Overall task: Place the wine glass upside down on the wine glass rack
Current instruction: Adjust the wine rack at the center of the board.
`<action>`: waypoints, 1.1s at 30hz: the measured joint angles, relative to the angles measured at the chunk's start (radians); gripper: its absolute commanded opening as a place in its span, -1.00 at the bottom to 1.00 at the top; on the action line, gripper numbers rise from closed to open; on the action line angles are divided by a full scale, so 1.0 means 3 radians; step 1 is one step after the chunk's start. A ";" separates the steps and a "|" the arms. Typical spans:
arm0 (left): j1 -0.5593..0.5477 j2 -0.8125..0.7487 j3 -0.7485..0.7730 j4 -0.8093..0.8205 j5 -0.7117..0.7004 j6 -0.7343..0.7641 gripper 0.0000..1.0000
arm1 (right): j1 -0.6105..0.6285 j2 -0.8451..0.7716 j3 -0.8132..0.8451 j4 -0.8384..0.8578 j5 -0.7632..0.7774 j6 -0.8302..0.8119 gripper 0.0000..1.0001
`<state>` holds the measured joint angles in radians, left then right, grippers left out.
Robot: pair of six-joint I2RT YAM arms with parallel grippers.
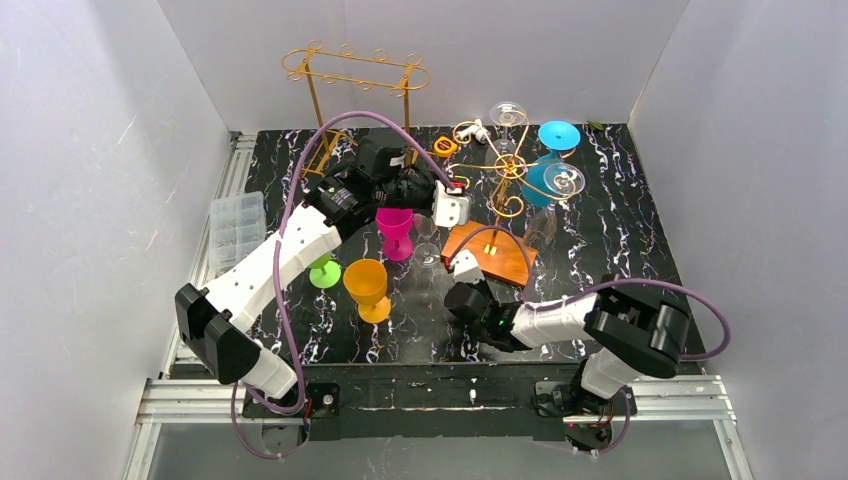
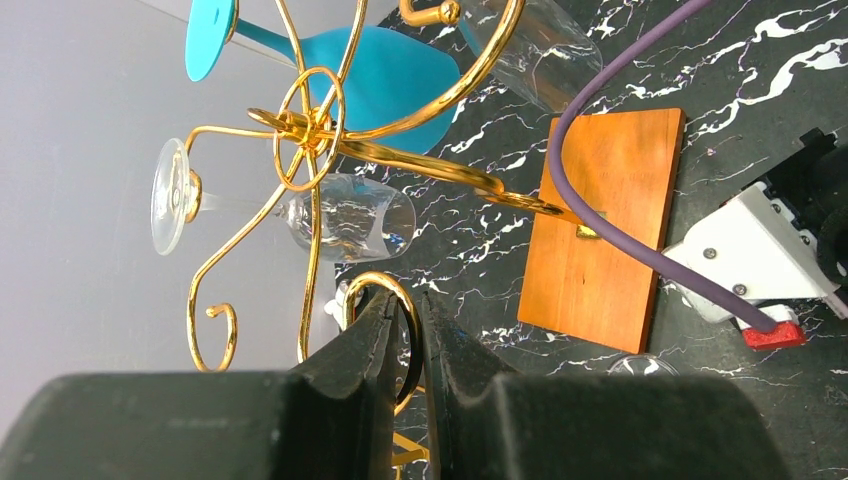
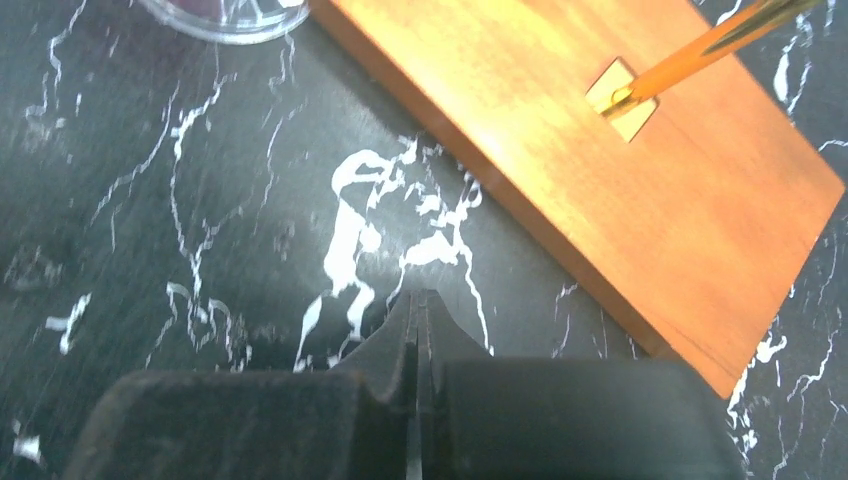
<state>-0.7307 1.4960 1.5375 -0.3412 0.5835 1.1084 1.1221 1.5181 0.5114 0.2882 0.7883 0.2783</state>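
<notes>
The gold wire wine glass rack (image 1: pixel 508 170) stands on a wooden base (image 1: pixel 492 252). From it hang, upside down, a teal glass (image 2: pixel 385 85) and two clear glasses (image 2: pixel 345 218). A further clear wine glass (image 1: pixel 428 246) stands on the table left of the base. My left gripper (image 2: pixel 408 298) is at the rack's left side, shut on one of its gold loops (image 2: pixel 385 283), and it holds no glass. My right gripper (image 3: pixel 418 300) is shut and empty, low over the table by the base's (image 3: pixel 610 150) front left edge. In the top view the right gripper (image 1: pixel 465 264) is just right of the standing glass.
Magenta (image 1: pixel 396 232), orange (image 1: pixel 367 288) and green (image 1: pixel 324 271) plastic goblets stand left of the rack. A second gold rack (image 1: pixel 355 75) is at the back left. A clear plastic box (image 1: pixel 236 228) lies off the left table edge. Purple cables arc over both arms.
</notes>
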 measured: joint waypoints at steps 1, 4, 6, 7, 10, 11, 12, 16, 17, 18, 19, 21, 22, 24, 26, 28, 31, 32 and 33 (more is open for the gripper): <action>0.0000 0.0000 0.0000 -0.0001 0.0001 0.0003 -0.84 | 0.0010 0.0057 -0.0009 0.0095 0.0095 0.0013 -0.97; 0.0000 0.0000 0.0000 -0.0001 0.0001 0.0009 -0.85 | 0.0013 0.0277 0.0029 0.0362 0.0331 0.0029 -0.97; 0.0000 0.0000 0.0000 -0.0004 0.0003 0.0014 -0.85 | 0.0013 0.0399 0.0066 0.0490 0.0468 0.0069 -0.97; 0.0000 0.0000 0.0000 -0.0004 0.0003 0.0019 -0.85 | 0.0013 0.0440 0.0076 0.0532 0.0519 0.0104 -0.97; 0.0000 0.0000 0.0000 -0.0008 0.0004 0.0024 -0.85 | 0.0010 0.0518 0.0075 0.0650 0.0640 0.0219 -0.97; 0.0000 0.0000 0.0000 -0.0008 0.0005 0.0025 -0.85 | 0.0004 0.0540 0.0072 0.0696 0.0676 0.0256 -0.97; 0.0000 0.0000 0.0001 -0.0008 0.0005 0.0025 -0.85 | -0.0008 0.0561 0.0065 0.0744 0.0702 0.0295 -0.97; 0.0000 0.0000 0.0001 -0.0010 0.0013 0.0025 -0.86 | -0.0122 0.0601 -0.0009 0.0979 0.0734 0.0484 -0.97; 0.0000 0.0000 0.0001 -0.0010 0.0015 0.0025 -0.86 | -0.0160 0.0610 -0.0018 0.1020 0.0734 0.0540 -0.97; 0.0000 0.0000 0.0003 -0.0011 0.0015 0.0025 -0.86 | -0.0202 0.0621 -0.0024 0.1057 0.0730 0.0589 -0.97; 0.0000 0.0001 0.0003 -0.0011 0.0017 0.0028 -0.87 | -0.0251 0.0628 -0.0033 0.1092 0.0718 0.0649 -0.97; 0.0000 0.0008 0.0009 -0.0013 0.0015 0.0042 -0.87 | -0.0300 0.0632 -0.0052 0.1162 0.0688 0.0725 -0.97; 0.0001 0.0015 0.0017 -0.0014 0.0015 0.0052 -0.86 | -0.0319 0.0633 -0.0056 0.1185 0.0678 0.0746 -0.97; 0.0001 0.0041 0.0047 -0.0037 0.0017 0.0084 -0.86 | -0.0375 0.0635 -0.0058 0.1219 0.0641 0.0805 -0.97; 0.0001 0.0074 0.0078 -0.0046 0.0020 0.0126 -0.86 | -0.0449 0.0635 -0.0062 0.1253 0.0586 0.0851 -0.97; 0.0001 0.0109 0.0109 -0.0050 0.0027 0.0159 -0.87 | -0.0521 0.0635 -0.0081 0.1302 0.0537 0.0903 -0.97; 0.0001 0.0183 0.0183 -0.0047 0.0036 0.0202 -0.87 | -0.0590 0.0635 -0.0120 0.1386 0.0496 0.0960 -0.97; 0.0001 0.0219 0.0221 -0.0046 0.0036 0.0212 -0.87 | -0.0601 0.0633 -0.0130 0.1405 0.0487 0.0974 -0.97; 0.0001 0.0259 0.0262 -0.0036 0.0036 0.0224 -0.87 | -0.0617 0.0633 -0.0145 0.1433 0.0473 0.0984 -0.97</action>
<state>-0.7303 1.5738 1.6161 -0.3519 0.5941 1.1755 0.9371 1.7081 0.4679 0.7181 0.9302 0.5735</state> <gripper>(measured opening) 0.097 0.029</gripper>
